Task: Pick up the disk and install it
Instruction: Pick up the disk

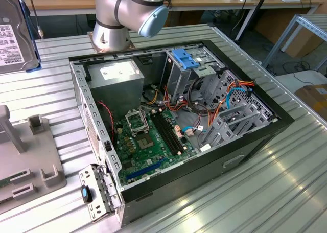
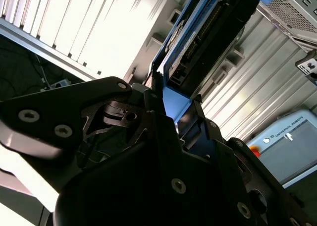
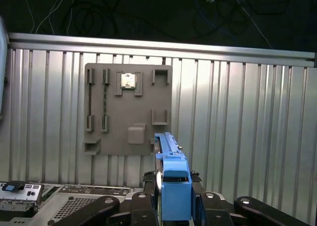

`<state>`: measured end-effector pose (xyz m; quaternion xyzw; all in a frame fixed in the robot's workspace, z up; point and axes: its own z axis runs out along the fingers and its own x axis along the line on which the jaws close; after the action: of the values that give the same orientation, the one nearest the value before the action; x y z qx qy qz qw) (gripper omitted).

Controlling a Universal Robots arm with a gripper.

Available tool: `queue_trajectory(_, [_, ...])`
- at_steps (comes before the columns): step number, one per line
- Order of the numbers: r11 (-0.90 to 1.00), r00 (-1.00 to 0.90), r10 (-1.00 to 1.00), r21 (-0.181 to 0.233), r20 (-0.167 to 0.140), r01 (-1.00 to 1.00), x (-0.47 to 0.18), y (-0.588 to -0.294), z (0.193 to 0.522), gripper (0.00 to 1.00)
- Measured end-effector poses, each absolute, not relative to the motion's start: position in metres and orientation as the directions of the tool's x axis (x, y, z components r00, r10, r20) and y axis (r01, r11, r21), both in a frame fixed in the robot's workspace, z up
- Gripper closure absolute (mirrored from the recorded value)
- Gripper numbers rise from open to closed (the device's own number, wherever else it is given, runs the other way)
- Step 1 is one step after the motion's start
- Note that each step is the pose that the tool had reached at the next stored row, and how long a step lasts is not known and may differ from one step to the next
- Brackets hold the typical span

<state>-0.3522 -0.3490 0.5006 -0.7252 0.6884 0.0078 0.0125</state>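
Gripper [image 3: 175,184] clamping disk [image 3: 167,144], label [image 1: 7,41] in exterior view

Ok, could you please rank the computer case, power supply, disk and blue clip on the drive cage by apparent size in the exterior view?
Largest: the computer case.
Unranked: the power supply and the disk look alike. The disk is cut off by the frame edge and may sit nearer the camera.
Smallest: the blue clip.

silver-grey cylindrical arm joints [image 1: 118,12] with a pale blue end cap [image 1: 153,19], and a black gripper [image 2: 176,99] of linked bars with silver screws [image 2: 179,185].
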Motion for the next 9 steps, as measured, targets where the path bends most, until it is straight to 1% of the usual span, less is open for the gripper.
queue_trajectory(9, [-0.052, 0.052, -0.998, -0.007, -0.028, -0.999, -0.334, -0.349, 0.501, 0.64])
